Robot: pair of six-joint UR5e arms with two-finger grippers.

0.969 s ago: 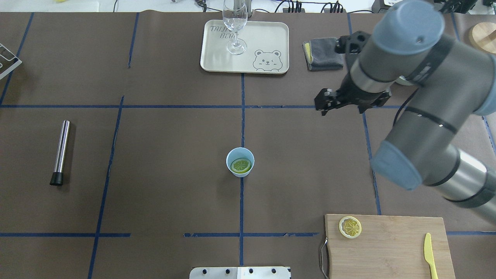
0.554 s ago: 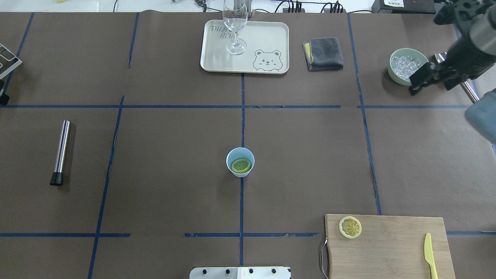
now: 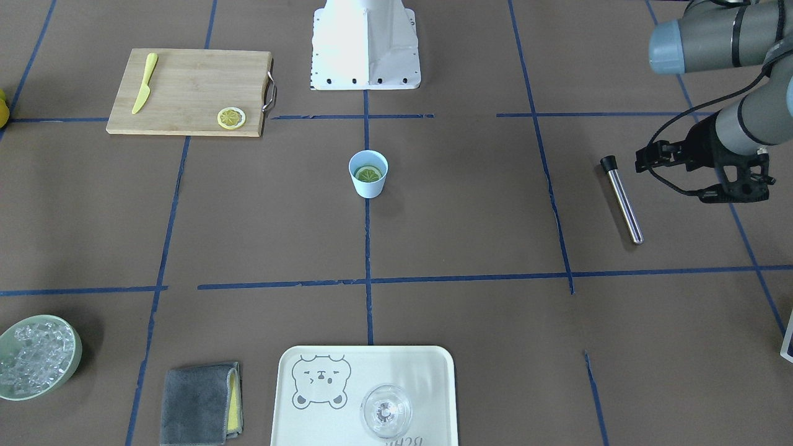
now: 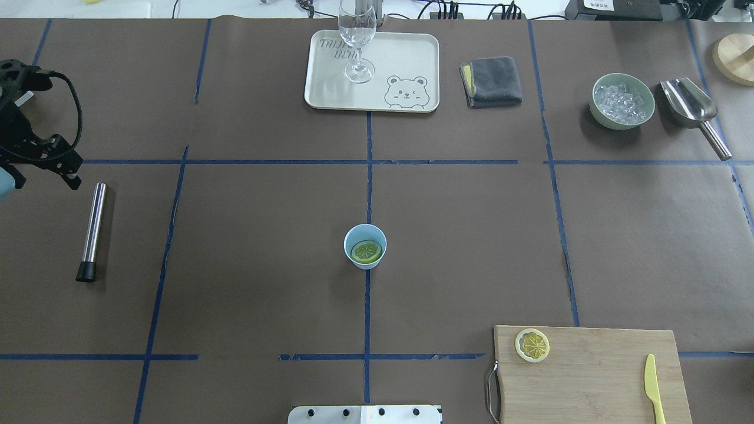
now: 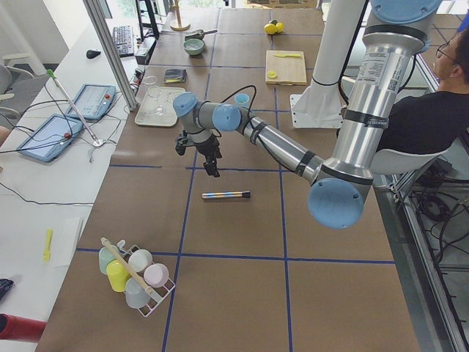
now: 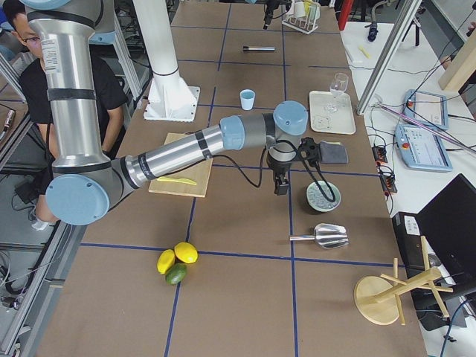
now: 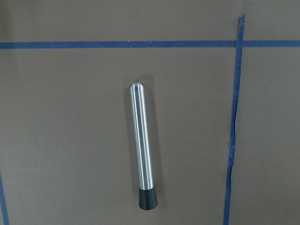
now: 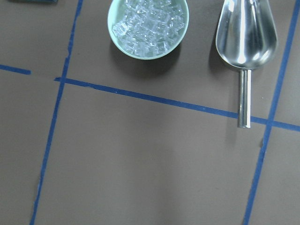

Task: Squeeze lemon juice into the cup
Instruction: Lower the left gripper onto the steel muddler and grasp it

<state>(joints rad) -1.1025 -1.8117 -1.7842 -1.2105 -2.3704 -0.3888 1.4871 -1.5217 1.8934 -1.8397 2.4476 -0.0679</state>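
The pale blue cup [image 4: 365, 235] stands at the table's middle with a lime slice [image 4: 366, 252] lying inside it; both also show in the front view, the cup [image 3: 368, 186] and the slice [image 3: 369, 174]. A lemon slice [image 4: 532, 344] lies on the wooden cutting board [image 4: 589, 377]. My left gripper [image 4: 68, 174] hovers at the far left edge, near a steel rod [image 4: 92, 231]; it is open. My right gripper [image 6: 280, 186] shows only in the right side view, near the ice bowl [image 6: 323, 197]; I cannot tell its state.
A tray [image 4: 406, 53] with a clear glass [image 4: 357, 35] stands at the back. A grey cloth [image 4: 492, 81], a green ice bowl [image 4: 623, 100] and a steel scoop [image 4: 689, 106] lie back right. A yellow knife [image 4: 652, 386] lies on the board.
My right arm has swung away to the right and left the overhead view. My left gripper has come in at the left edge near the steel rod. Cup and slices have not moved.
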